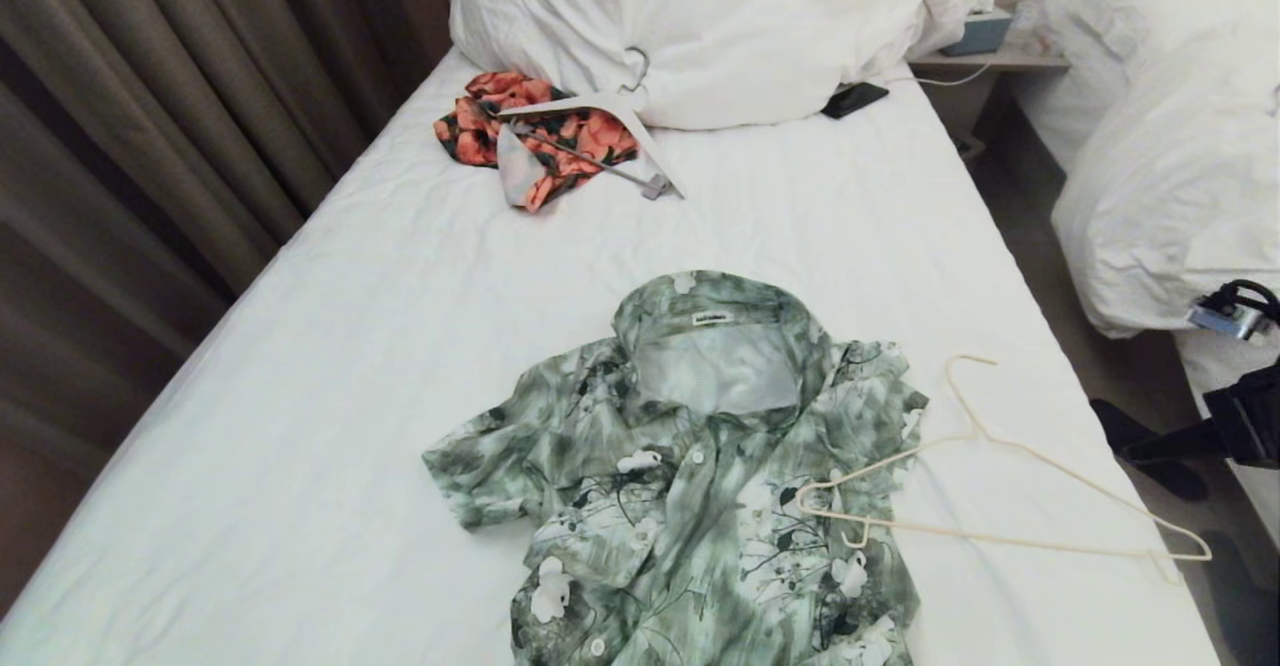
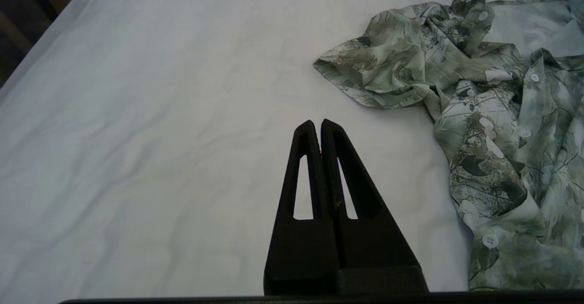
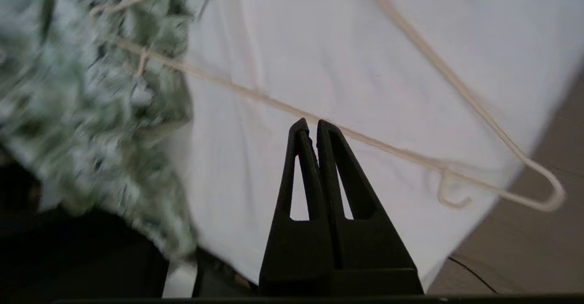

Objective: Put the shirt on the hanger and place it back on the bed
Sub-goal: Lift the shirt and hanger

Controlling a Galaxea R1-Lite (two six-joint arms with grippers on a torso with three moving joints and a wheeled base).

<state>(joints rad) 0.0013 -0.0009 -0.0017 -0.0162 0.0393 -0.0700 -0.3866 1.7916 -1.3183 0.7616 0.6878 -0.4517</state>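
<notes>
The green leafy shirt [image 1: 690, 486] lies face up and rumpled on the bed [image 1: 300, 396], collar toward the pillows. The cream wire hanger [image 1: 1040, 466] rests flat to its right, one shoulder end overlapping the shirt's sleeve, the other end poking past the bed's right edge. Only my right gripper shows in the head view. My left gripper [image 2: 318, 123] is shut and empty above bare sheet, beside the shirt's sleeve [image 2: 378, 78]. My right gripper [image 3: 309, 123] is shut and empty, hovering near the hanger's bottom bar [image 3: 273, 101] by the bed edge.
An orange-and-black garment [image 1: 540, 136] with a thick white hanger [image 1: 640, 141] lies near the big white pillows [image 1: 720, 26]. A dark phone [image 1: 855, 99] sits beside them. A second bed with a duvet [image 1: 1170, 146] stands to the right, curtains [image 1: 150, 116] to the left.
</notes>
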